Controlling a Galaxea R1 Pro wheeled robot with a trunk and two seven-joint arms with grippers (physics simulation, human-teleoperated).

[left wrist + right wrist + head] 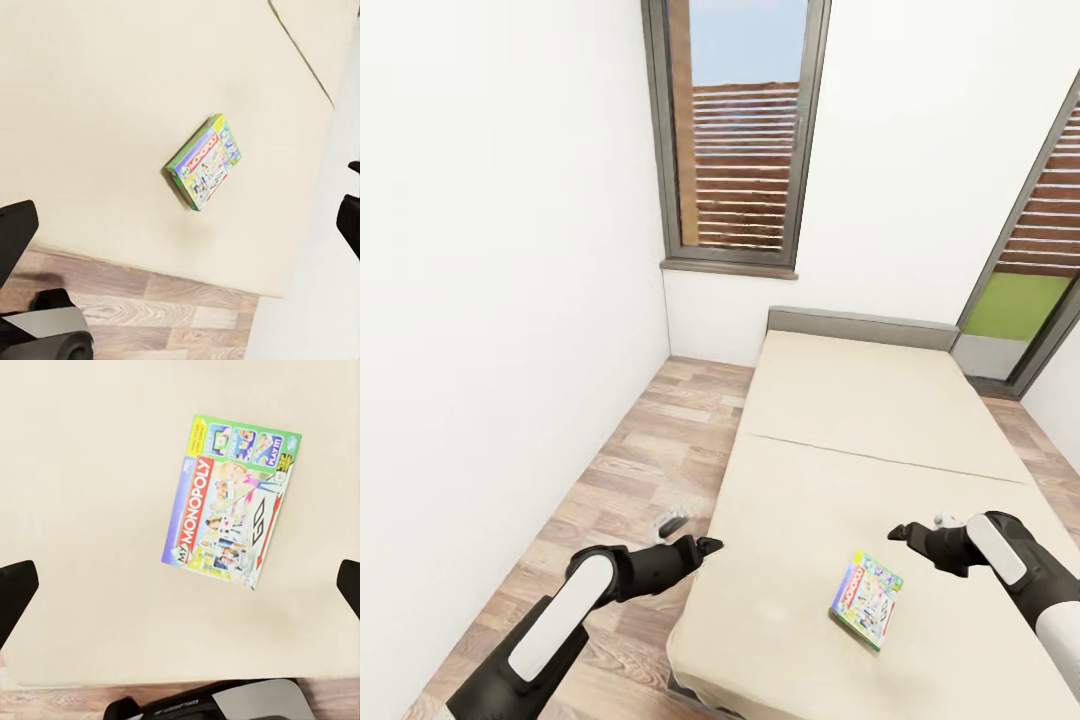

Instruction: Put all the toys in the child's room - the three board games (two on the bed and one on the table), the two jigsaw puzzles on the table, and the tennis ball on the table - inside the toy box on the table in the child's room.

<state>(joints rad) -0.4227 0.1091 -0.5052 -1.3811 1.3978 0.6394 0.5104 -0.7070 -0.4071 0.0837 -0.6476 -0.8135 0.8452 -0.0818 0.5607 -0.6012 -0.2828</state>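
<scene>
One board game, a green-edged flat box lettered MY MONOPOLY, lies face up on the beige mattress of the bed, near its foot end. My left gripper hovers over the bed's left edge, left of the box, fingers apart and empty. The right gripper hangs above the mattress just beyond and to the right of the box, also open and empty. In the left wrist view the box lies ahead on the mattress. The right wrist view looks straight down on the box, between the spread fingers.
A white wall runs along the left, with a narrow strip of wood-plank floor between it and the bed. A tall window stands behind the grey headboard. A glazed door is at the far right.
</scene>
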